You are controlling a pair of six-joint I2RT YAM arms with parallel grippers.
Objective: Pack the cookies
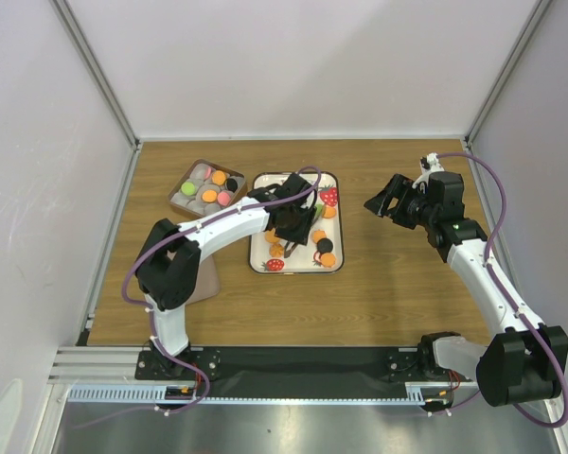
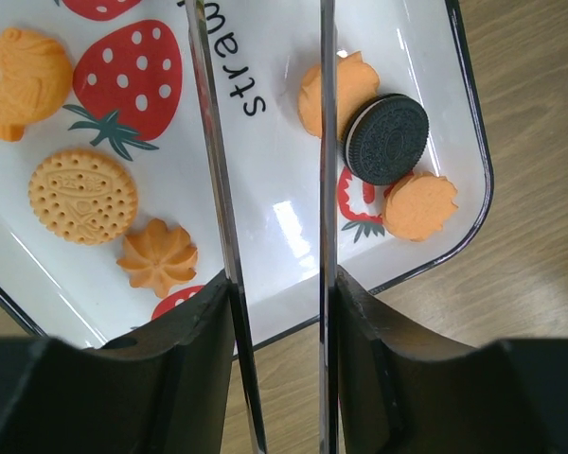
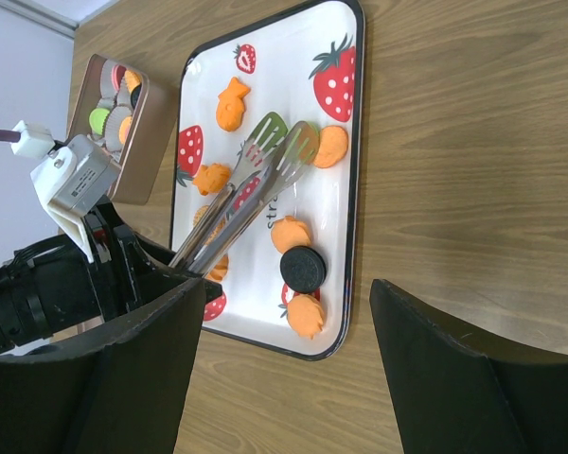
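Left claw [image 2: 282, 293] clamped on tongs [image 3: 256, 180], cookies [image 2: 388, 137] on tray [image 2: 426, 57] beneath, right claw [image 3: 287, 284] apart

top: overhead from 6 o'clock | left wrist: close above tray [image 2: 275, 203] | right wrist: farther, perhaps from 3 o'clock | shared: tray

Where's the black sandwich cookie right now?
In the left wrist view, the black sandwich cookie sits at upper right, near a corner of the strawberry tray, between two orange cookies, just right of the tongs.
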